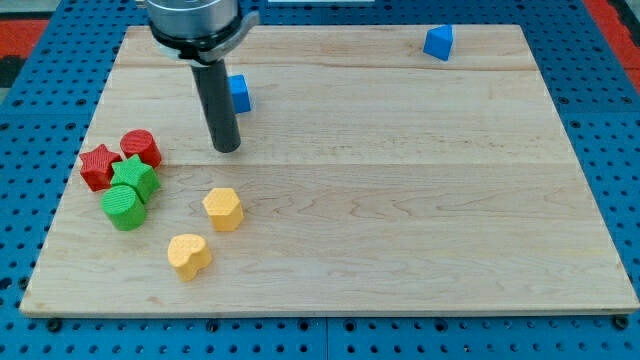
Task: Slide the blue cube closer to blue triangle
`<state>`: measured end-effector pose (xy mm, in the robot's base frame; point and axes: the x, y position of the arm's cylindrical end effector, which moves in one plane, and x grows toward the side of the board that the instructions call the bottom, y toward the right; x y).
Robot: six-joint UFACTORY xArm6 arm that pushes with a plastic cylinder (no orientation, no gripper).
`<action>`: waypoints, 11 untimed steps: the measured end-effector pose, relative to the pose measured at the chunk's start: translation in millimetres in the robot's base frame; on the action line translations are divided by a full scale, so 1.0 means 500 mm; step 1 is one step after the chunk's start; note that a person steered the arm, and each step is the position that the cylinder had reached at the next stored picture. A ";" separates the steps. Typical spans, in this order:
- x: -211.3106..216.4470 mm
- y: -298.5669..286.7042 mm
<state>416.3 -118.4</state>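
The blue cube sits on the wooden board at the upper left, partly hidden behind my rod. The blue triangle lies near the view's top, right of centre, far to the cube's right. My tip rests on the board just below and slightly left of the blue cube, with a small gap between them.
At the left stand a red star, a red cylinder, a green star and a green cylinder, bunched together. A yellow hexagon-like block and a yellow heart lie lower. Blue pegboard surrounds the board.
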 end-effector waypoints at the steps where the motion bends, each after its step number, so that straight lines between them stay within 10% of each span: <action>1: 0.004 0.000; 5: -0.034 -0.104; 7: -0.200 0.148; 9: -0.160 0.050; 11: -0.260 0.217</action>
<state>286.2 -9.7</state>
